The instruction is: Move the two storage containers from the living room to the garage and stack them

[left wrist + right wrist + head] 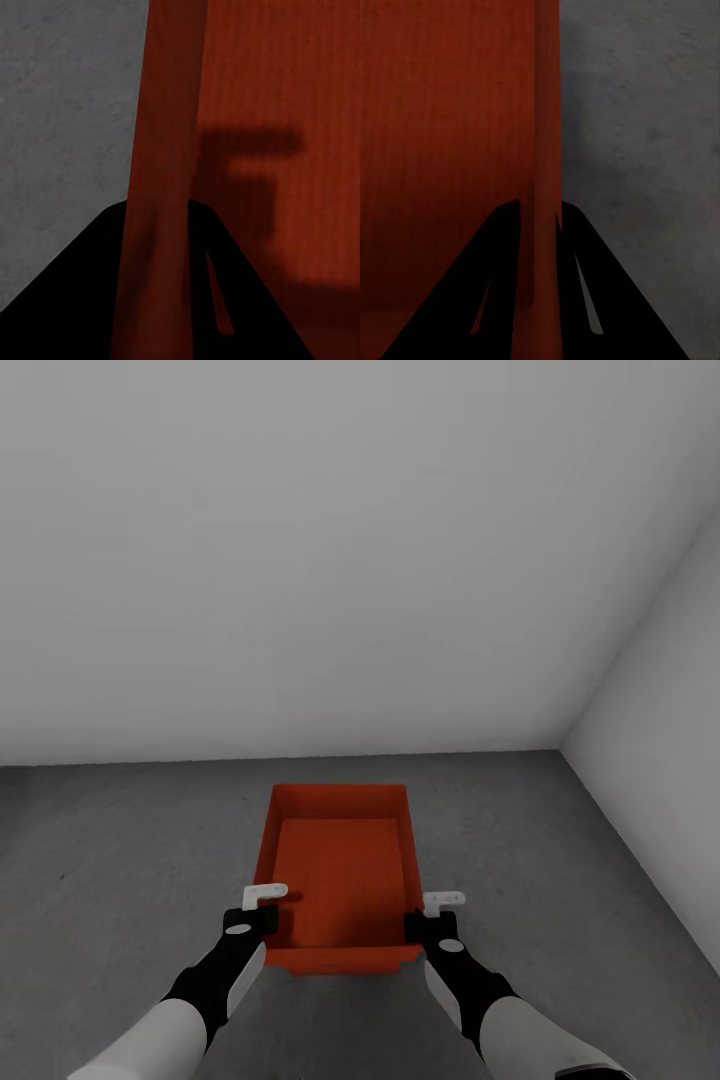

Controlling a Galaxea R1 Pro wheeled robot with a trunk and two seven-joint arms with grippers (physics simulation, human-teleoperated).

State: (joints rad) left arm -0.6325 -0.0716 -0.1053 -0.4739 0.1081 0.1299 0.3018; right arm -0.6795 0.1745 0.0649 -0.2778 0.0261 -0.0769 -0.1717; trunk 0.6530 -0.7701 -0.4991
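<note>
Storage container point(340, 875): you have one in sight, an orange-red, lidless rectangular bin with slightly tapered walls and a bare ribbed bottom. It sits low over the dark grey concrete floor point(120, 840) near a corner of plain grey walls point(330, 560); you cannot tell whether it touches down. You hold it with two grippers. Your left gripper point(262, 905) straddles the left side wall near the front corner, fingers pinched on it. Your right gripper point(432, 912) clamps the right wall the same way.
</note>
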